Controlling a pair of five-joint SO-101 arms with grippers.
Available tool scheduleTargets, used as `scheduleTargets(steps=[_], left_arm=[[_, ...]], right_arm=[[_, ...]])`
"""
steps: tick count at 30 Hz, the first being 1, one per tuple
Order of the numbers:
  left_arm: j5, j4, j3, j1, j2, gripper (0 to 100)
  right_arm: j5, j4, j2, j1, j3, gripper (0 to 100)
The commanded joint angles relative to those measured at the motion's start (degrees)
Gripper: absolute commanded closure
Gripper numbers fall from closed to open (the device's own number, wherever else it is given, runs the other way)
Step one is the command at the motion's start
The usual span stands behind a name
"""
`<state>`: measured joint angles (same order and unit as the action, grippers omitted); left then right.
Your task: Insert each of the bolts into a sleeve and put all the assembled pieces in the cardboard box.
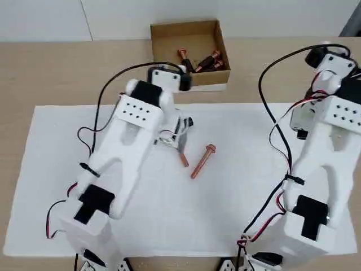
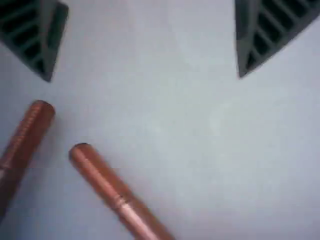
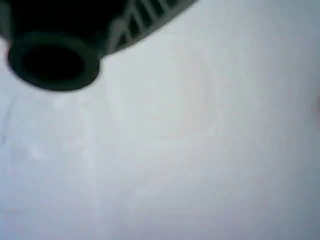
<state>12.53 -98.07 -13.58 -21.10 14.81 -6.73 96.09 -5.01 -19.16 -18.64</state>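
Two copper bolts lie on the white sheet (image 1: 237, 209). One bolt (image 1: 202, 161) has its hex head toward the cardboard box (image 1: 163, 35). The other bolt (image 1: 184, 160) is partly hidden under my left gripper (image 1: 181, 136). In the left wrist view that gripper (image 2: 145, 74) hangs open just above the sheet, and the ends of both bolts (image 2: 115, 195) (image 2: 22, 145) lie close beside it, untouched. My right gripper (image 1: 299, 129) is shut on a black sleeve (image 3: 52, 62), whose round opening faces the wrist camera above the sheet. Several assembled pieces (image 1: 206, 61) lie in the box.
The box stands on the wooden table (image 1: 45, 73) beyond the sheet's far edge, just behind the left arm. Cables loop off both arms. Bare sheet stretches between the two arms and toward the near edge.
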Motion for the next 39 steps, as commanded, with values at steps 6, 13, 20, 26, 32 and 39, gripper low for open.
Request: scheduleTargets(steps=[6,13,20,26,32,39], left_arm=[[-5.5,15.0,-2.2,-5.2,-0.3,77],[-7.0,16.8,-1.9,-8.8,2.0,77],[-7.0,17.7,-3.6,-9.1,10.4,77],[-8.4,17.9,-3.6,-9.1,11.6,77],[-10.2,18.0,-3.7,-9.1,14.2,77],[-10.2,23.3,-3.8,-9.1,16.4,78]], right_arm=[[-0.7,0.2,3.6,-1.1,-0.3,99.5],[-0.7,0.2,3.6,-2.5,-0.3,99.5],[-1.1,0.2,3.6,-4.0,-0.2,99.5],[-1.8,0.3,3.6,-4.2,-0.2,99.5],[-1.5,0.3,3.6,-4.2,-0.2,99.5],[-1.7,0.3,3.6,-4.2,-0.2,99.5]])
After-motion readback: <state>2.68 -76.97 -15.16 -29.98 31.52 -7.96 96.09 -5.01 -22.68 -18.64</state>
